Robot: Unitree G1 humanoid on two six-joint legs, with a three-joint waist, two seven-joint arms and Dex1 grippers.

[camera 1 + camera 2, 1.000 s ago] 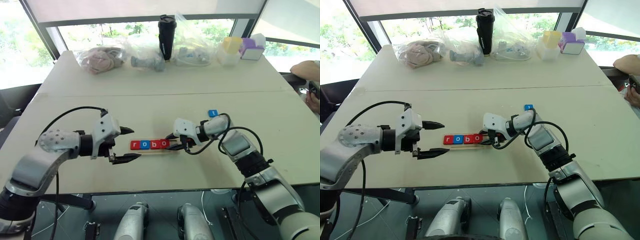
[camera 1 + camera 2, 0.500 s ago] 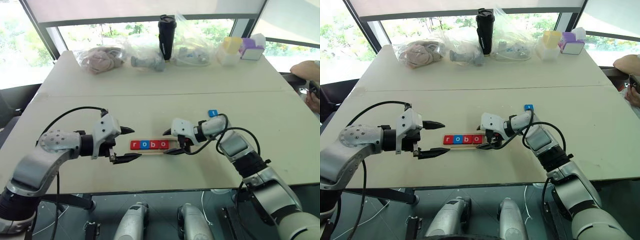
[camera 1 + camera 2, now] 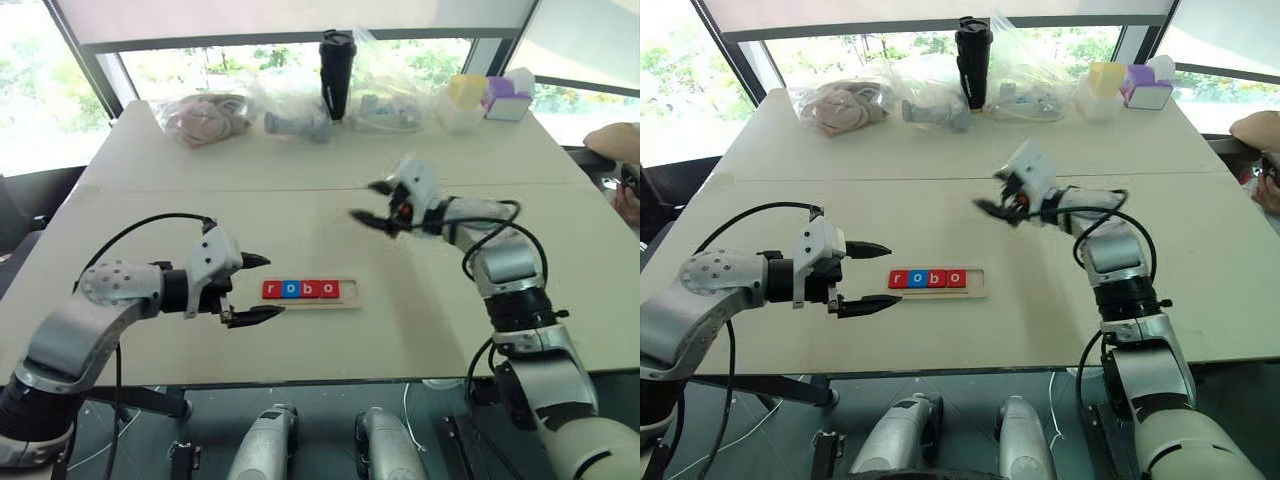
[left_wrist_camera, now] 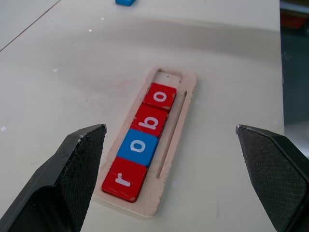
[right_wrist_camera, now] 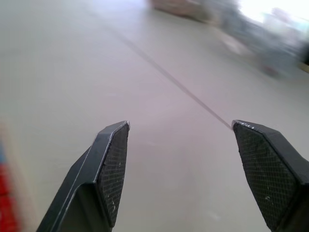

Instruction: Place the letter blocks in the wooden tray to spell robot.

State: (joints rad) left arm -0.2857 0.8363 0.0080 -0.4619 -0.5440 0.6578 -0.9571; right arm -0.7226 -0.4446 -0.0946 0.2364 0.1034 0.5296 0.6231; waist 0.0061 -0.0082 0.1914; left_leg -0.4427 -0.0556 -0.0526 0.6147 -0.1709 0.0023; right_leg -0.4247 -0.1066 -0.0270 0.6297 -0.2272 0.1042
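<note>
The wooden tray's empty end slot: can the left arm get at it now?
Probably yes: the left gripper, jaws open, hangs beside the wooden tray's other end, and nothing covers the empty slot.

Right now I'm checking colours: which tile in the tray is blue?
The second tile, the first "o" right after the red "r". The other three in the tray are red.

Black tumbler [image 3: 337, 73] — plastic bags [image 3: 290, 105]
</note>
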